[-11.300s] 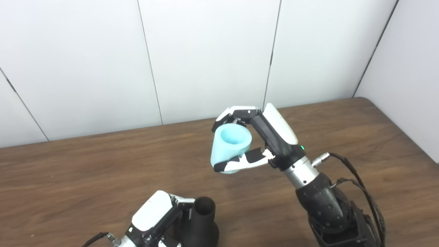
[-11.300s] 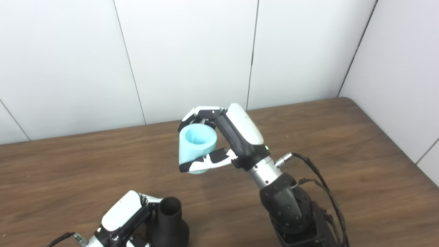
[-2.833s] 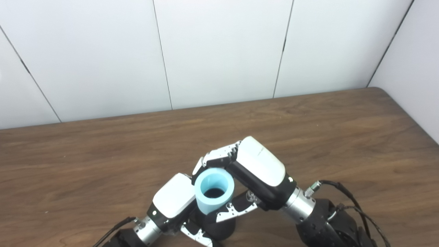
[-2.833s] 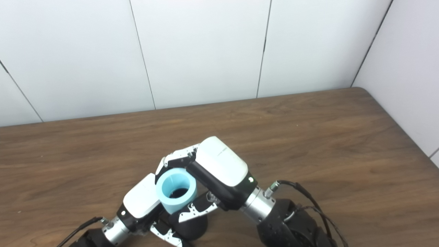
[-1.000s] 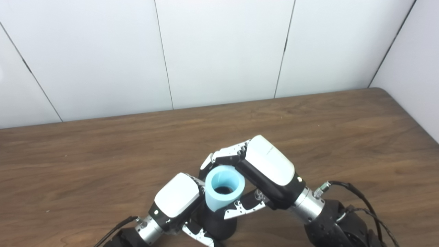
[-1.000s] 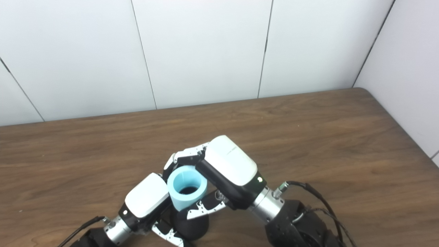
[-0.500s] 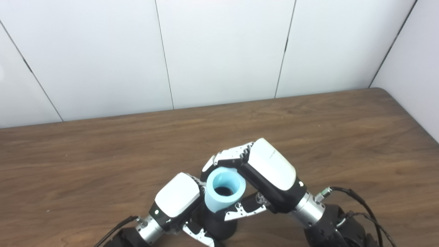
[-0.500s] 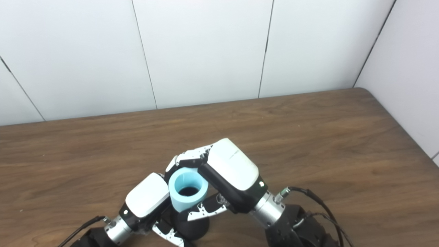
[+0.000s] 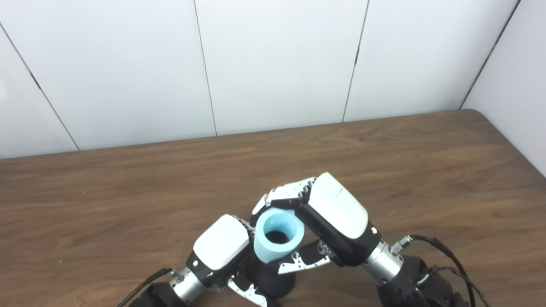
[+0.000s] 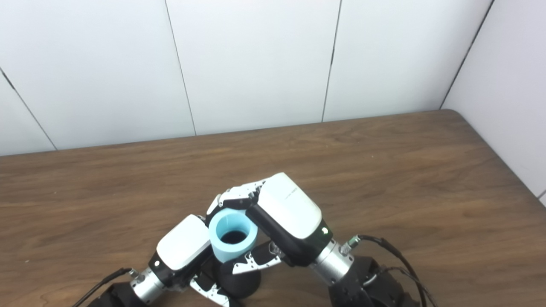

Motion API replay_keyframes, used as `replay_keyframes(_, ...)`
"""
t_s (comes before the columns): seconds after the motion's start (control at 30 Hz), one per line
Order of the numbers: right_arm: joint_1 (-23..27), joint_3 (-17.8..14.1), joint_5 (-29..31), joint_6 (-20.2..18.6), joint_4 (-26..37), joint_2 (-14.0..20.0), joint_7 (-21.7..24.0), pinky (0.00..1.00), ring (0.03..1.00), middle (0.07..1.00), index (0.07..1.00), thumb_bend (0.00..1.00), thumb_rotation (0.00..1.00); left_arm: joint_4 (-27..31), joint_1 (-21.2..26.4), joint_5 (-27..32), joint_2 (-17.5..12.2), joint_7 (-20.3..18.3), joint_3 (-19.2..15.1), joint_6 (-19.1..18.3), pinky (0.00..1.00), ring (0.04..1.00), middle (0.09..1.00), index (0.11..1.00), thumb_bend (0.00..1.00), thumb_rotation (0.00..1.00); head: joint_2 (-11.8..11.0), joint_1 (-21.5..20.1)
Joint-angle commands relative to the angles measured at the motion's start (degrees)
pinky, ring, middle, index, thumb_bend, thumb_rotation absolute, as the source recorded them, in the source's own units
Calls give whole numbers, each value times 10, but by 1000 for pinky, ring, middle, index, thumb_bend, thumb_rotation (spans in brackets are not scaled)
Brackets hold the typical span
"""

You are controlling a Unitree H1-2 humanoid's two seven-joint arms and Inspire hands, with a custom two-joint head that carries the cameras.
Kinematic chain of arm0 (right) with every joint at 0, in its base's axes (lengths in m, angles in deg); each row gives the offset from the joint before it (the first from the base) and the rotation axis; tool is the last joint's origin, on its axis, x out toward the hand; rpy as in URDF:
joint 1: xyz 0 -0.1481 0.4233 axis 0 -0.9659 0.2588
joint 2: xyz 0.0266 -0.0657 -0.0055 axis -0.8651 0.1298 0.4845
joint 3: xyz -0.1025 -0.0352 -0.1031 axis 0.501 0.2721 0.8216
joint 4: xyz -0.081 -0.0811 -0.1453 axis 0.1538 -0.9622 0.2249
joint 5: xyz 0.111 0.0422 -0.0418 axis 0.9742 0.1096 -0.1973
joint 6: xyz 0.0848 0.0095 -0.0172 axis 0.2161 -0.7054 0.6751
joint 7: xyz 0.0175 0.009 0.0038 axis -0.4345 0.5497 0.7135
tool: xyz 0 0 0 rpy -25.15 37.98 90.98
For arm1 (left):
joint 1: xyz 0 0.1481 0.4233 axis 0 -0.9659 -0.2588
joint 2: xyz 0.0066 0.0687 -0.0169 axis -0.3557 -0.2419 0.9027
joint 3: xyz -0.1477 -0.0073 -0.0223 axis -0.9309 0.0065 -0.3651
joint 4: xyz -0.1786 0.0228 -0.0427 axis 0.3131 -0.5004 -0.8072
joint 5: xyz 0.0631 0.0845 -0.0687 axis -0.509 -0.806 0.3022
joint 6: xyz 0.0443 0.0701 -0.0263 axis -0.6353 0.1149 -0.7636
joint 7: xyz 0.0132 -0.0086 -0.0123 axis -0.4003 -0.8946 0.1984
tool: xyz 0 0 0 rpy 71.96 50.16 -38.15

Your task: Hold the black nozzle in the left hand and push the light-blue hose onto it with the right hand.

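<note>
Since the earliest pictures, both robot hands have come together at the near middle of the surface [image 9: 128, 204], where before the right one held the hose high and well apart from the nozzle; over the last second almost nothing has shifted, only the right forearm a little. One light-blue hose [image 9: 278, 241] now stands nearly upright over one black nozzle [image 9: 273, 281], its open mouth facing up toward the cameras, with a dark round opening visible down inside it; how far the hose sits on the nozzle cannot be told, since only the nozzle's wide black base shows beneath it. Two robot hands are in view; the right robot hand [image 9: 324, 221] is wrapped around the hose, fingers [image 9: 285, 195] curled over its far side and the thumb [image 9: 298, 264] pressed against its near side; the left robot hand [image 9: 222, 251] is closed on the nozzle, its white back just beside the hose and touching it, its fingertips [image 9: 247, 292] showing below at the nozzle's base. Both forearms enter from the bottom edge and meet in a peak at the hose; one black cable [image 9: 443, 251] loops off the right wrist, another [image 9: 140, 285] off the left. Behind the brown wooden surface stands a white panelled wall [image 9: 277, 64], with a second wall [image 9: 512, 76] meeting it at the far right corner.
</note>
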Motion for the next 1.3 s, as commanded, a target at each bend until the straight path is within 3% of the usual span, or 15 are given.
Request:
replay_keyframes(0.0, 8, 0, 2, 4, 12, -4, -4, 314, 428, 488, 491, 526, 1, -49, -66, -18, 3, -26, 34, -10, 147, 189, 471, 483, 525, 0, 0, 0)
replay_keyframes(0.07, 10, -1, -1, 4, 13, -3, -3, 311, 425, 485, 489, 527, 3, -48, -67, -17, 4, -28, 34, -11, 145, 187, 471, 483, 525, 0, 0, 0)
replay_keyframes(0.13, 10, -1, -1, 4, 12, -3, -2, 307, 423, 501, 486, 518, 106, -49, -67, -15, 4, -27, 34, -10, 138, 180, 471, 483, 525, 0, 0, 0)
replay_keyframes(0.23, 11, -1, -2, 2, 14, -2, 1, 308, 424, 506, 485, 515, 142, -49, -66, -14, 4, -29, 34, -9, 141, 182, 471, 483, 525, 0, 0, -1)
replay_keyframes(1.0, 14, -4, 12, 8, 12, -5, -9, 286, 402, 496, 485, 503, 130, -52, -65, -15, 5, -30, 36, -9, 149, 191, 471, 483, 525, 0, -3, 0)
replay_keyframes(1.27, 22, -3, -35, 53, 1, -1, -42, 311, 433, 497, 485, 502, 135, -52, -63, -7, 5, -40, 37, -7, 139, 179, 471, 483, 525, 0, -3, 1)
